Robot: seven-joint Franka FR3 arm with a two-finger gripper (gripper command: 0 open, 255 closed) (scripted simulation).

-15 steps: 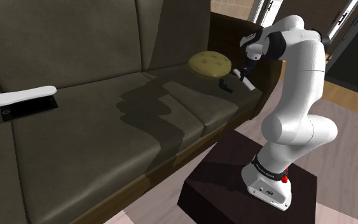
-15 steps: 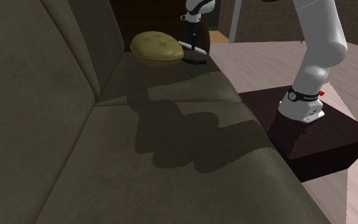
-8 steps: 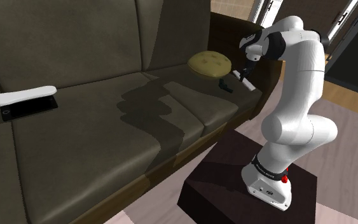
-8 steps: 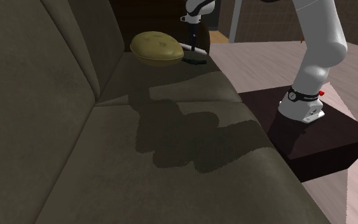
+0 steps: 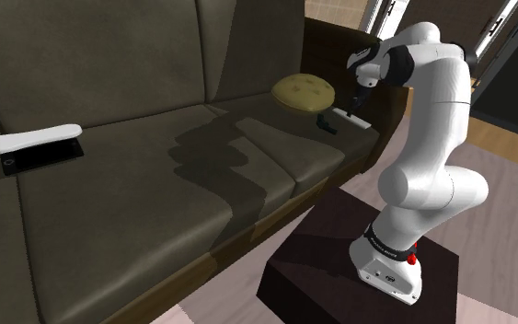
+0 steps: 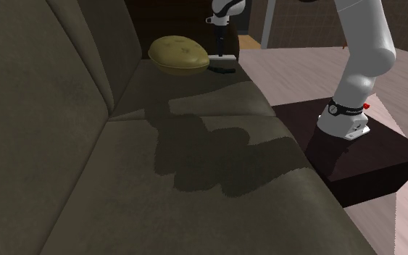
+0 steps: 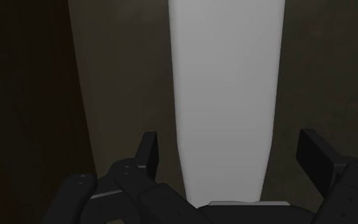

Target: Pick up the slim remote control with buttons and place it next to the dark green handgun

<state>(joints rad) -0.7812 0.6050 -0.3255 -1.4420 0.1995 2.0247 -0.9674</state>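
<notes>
The slim remote is drawn plain white and lies flat on the dark sofa seat, at the end near the armrest. Right beside it lies the dark handgun, also seen as the handgun just in front of the remote. My gripper hangs directly above the remote, pointing down. In the wrist view the gripper is open: both fingers stand clear of the remote between them.
A round yellow cushion sits on the seat close behind the handgun. At the seat's far end lie a long white object and a flat black device. The dark stand is on the floor beside the sofa.
The fingers have opened and let go of the remote. It hung tilted in the grip before and now lies flat on the seat next to the handgun.
</notes>
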